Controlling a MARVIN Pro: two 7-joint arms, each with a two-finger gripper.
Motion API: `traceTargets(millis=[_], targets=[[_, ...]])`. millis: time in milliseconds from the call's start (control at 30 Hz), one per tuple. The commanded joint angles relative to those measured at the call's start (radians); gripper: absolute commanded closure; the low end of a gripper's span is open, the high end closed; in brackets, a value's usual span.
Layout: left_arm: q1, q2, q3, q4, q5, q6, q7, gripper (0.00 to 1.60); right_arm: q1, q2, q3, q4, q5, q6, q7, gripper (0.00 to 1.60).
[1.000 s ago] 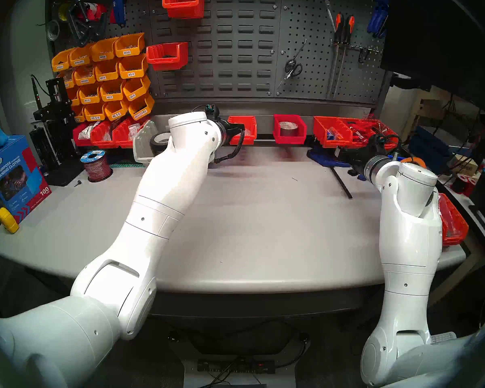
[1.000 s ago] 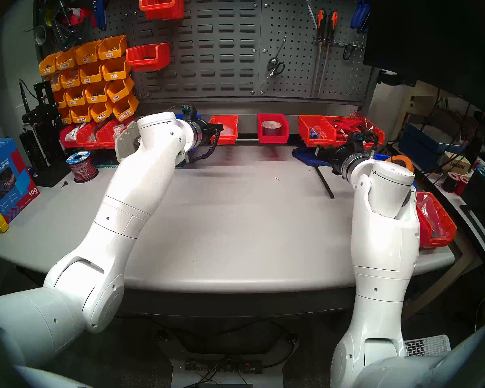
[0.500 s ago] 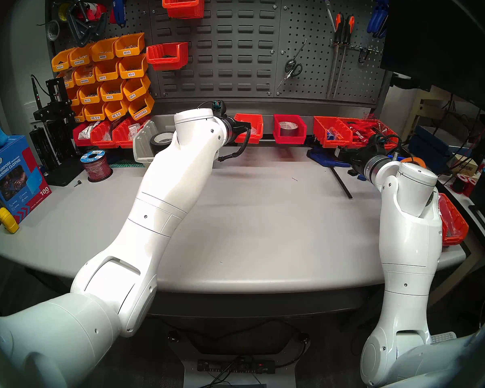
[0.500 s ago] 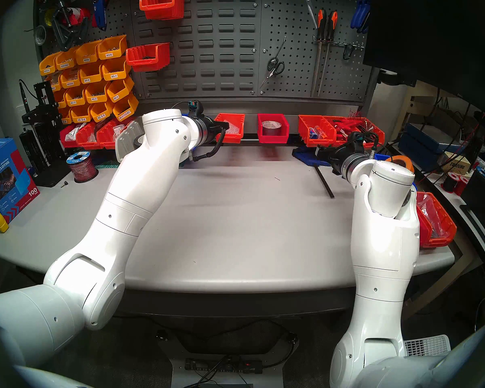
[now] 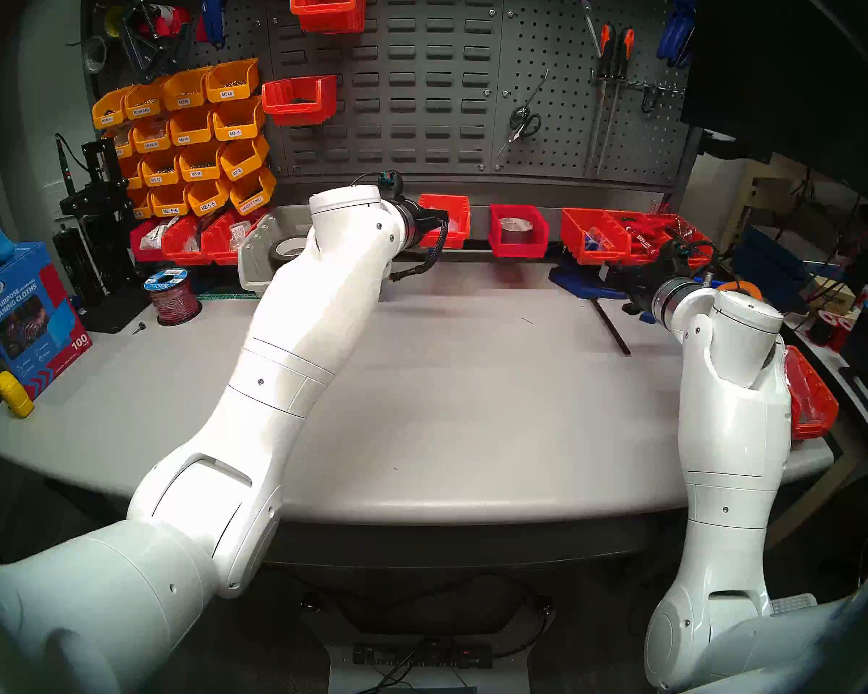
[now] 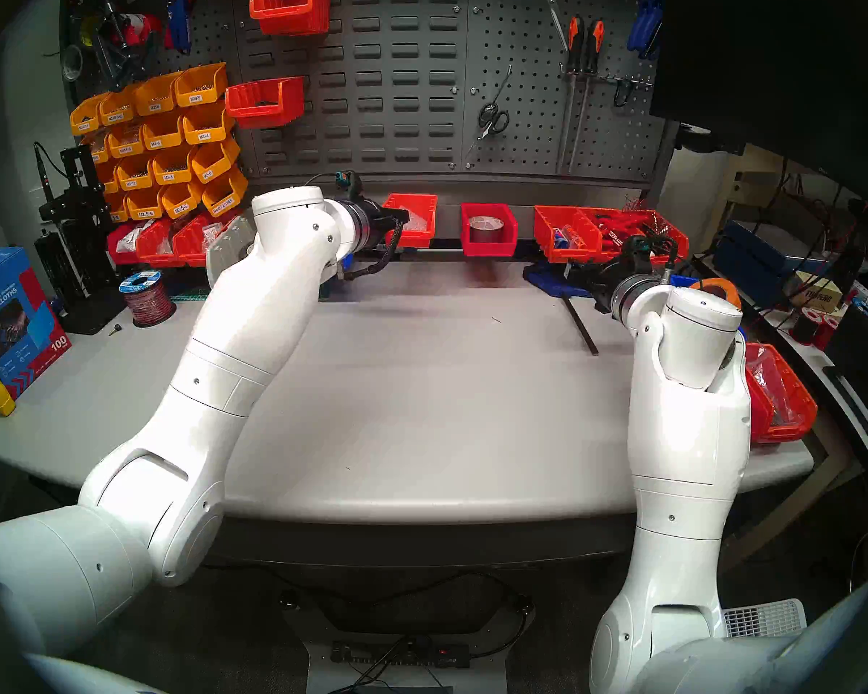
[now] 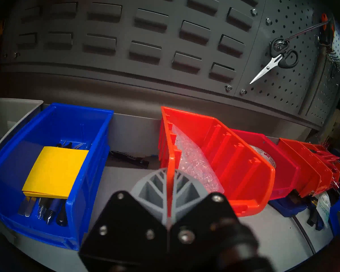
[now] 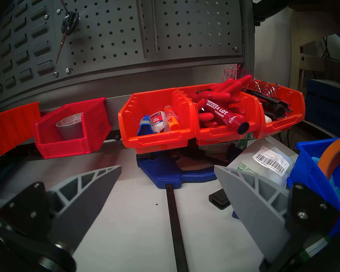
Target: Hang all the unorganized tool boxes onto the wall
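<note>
My left gripper (image 7: 170, 189) is shut on the left side wall of the orange-red ribbed tool box (image 7: 234, 163) with clear bags, which it holds tilted well above the table, close to the light grey rail (image 7: 133, 128). From the head, this tool box (image 5: 449, 220) is low in front of the louvred wall (image 5: 422, 77). A red tool box (image 5: 518, 230) with a silver tape roll sits at the rail to its right. The pale grey tool box (image 5: 254, 265) with black tape lies behind my left forearm. My right gripper (image 8: 169, 187) is open and empty over the table.
A blue bin (image 7: 47, 167) with a yellow pad sits left of the held box. A blue clamp (image 8: 165, 173) and its black bar (image 5: 612, 327) lie before my right gripper. Orange-red bins (image 5: 622, 237) line the rail at right; another (image 5: 813, 397) sits at the table's right edge.
My left gripper has carried the orange-red tool box up and a little to the right, closer to the wall. The right arm has stayed still.
</note>
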Motion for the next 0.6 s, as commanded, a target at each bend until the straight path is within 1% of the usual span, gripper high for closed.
traceTargets(millis=[0, 200, 567], targets=[[-0.033, -0.008, -0.005, -0.019, 0.003, -0.011, -0.003, 1.60, 0.014, -0.002, -0.002, -0.014, 0.002, 0.001, -0.001, 0.00], [-0.035, -0.019, -0.010, -0.009, 0.010, -0.020, 0.002, 1.60, 0.014, -0.003, -0.002, -0.014, 0.001, 0.001, 0.000, 0.00], [-0.015, -0.035, -0.014, 0.007, 0.022, -0.056, 0.002, 1.60, 0.015, -0.005, -0.001, -0.014, -0.002, 0.001, 0.001, 0.00]])
